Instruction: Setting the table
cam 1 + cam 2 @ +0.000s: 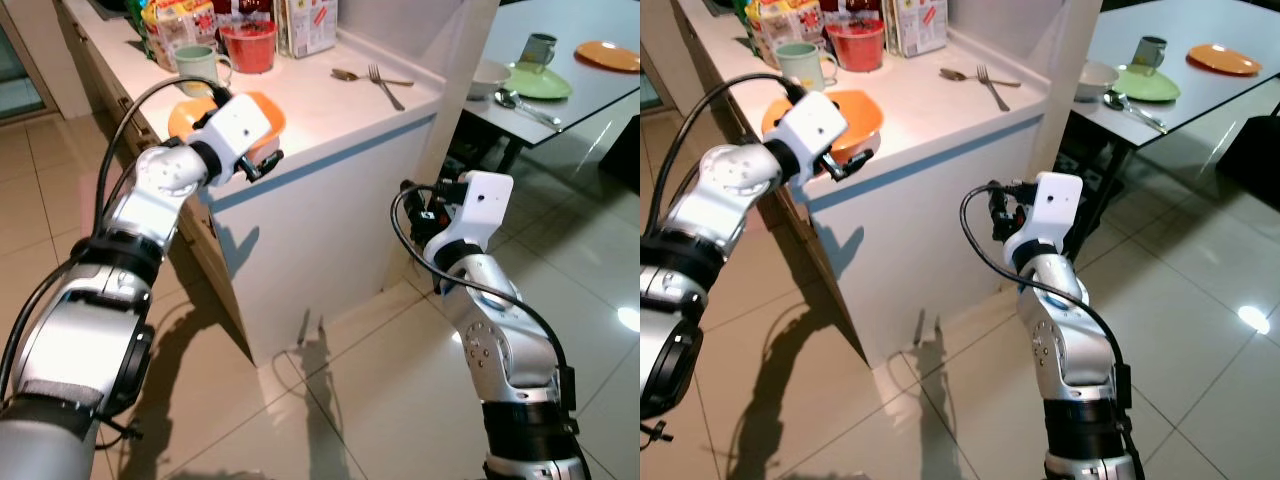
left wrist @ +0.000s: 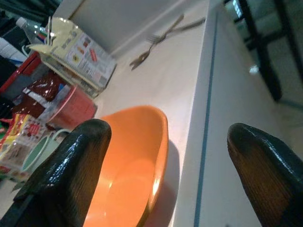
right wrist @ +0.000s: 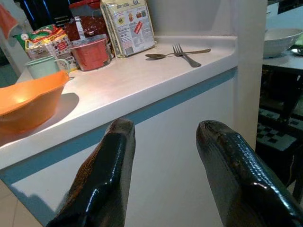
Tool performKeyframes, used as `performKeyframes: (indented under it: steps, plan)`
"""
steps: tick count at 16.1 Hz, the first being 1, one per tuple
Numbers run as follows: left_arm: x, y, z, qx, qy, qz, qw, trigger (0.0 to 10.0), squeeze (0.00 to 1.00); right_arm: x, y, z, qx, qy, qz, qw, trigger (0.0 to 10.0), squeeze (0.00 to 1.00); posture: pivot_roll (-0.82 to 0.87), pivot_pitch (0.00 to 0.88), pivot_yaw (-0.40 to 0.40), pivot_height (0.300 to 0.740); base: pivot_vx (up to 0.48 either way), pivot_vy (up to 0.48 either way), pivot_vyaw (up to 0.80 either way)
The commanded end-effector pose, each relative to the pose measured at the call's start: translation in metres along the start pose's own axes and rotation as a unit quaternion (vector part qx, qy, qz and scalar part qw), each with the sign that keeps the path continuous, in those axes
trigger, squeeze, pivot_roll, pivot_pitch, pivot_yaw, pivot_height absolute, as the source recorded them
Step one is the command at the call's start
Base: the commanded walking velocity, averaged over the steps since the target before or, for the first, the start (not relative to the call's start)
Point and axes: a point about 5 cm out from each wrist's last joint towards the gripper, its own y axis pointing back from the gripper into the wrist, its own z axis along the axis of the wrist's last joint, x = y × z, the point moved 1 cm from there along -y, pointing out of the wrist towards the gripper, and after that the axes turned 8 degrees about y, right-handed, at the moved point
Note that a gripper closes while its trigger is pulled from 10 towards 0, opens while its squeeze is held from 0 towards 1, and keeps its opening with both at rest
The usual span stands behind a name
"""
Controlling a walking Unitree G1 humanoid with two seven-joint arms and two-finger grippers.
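Orange bowl (image 2: 130, 165) sits at the counter (image 1: 330, 110) edge, left gripper (image 2: 170, 179) raised right at it, fingers spread wide, holding nothing. Right gripper (image 3: 165, 175) hangs lower at about 4 o'clock, also apart, facing the counter front. Its wrist view catches fork (image 3: 184, 54) and spoon (image 3: 163, 55).

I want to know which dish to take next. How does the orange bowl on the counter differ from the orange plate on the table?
The bowl is deep with raised sides; the plate is flat. The bowl sits on the white counter at the open left tool; the plate lies on the far grey table, beyond both tools. Both are orange and look empty.
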Motion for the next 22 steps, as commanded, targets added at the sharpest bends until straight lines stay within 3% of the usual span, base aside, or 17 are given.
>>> performKeyframes:
  steps: [1,4,10,11,13,20,22]
  plan:
    - [0.001,-0.003,-0.001,0.018,-0.022,0.010,1.000,10.0,0.00,-0.001,0.003,0.003,-0.003,0.006,0.002,1.000,10.0,0.00,-0.02,0.000,0.019,0.740,0.000,0.000,0.00]
    - [-0.009,-0.007,-0.015,0.063,-0.037,0.005,0.997,10.0,0.00,-0.002,0.004,0.003,-0.001,0.010,0.004,1.000,10.0,0.00,-0.03,0.000,0.017,0.740,0.000,0.000,0.00]
    - [0.000,-0.010,-0.013,0.084,-0.024,0.049,0.995,10.0,0.00,-0.001,0.006,0.008,-0.001,0.019,0.016,1.000,10.0,0.00,-0.06,0.000,0.026,0.740,0.000,0.000,0.00]
    - [0.002,-0.010,-0.013,0.084,-0.022,0.058,0.995,10.0,0.00,0.002,0.008,0.008,0.001,0.025,0.030,0.999,10.0,0.00,-0.07,0.000,0.031,0.740,0.000,0.000,0.00]
    - [0.006,-0.008,-0.014,0.092,-0.022,0.066,0.993,10.0,0.00,0.016,0.020,0.005,0.018,0.060,0.137,0.989,10.0,0.00,-0.08,0.000,0.040,0.740,0.000,0.000,0.00]
    - [0.006,-0.009,-0.015,0.114,-0.027,0.065,0.991,10.0,0.00,0.017,0.044,-0.001,0.077,0.103,0.223,0.966,10.0,0.00,-0.12,0.000,0.050,0.740,0.000,0.000,0.00]
    - [0.006,-0.010,-0.013,0.115,-0.030,0.071,0.990,10.0,0.00,0.017,0.047,0.002,0.072,0.105,0.208,0.970,10.0,0.00,-0.14,0.000,0.054,0.740,0.000,0.000,0.00]
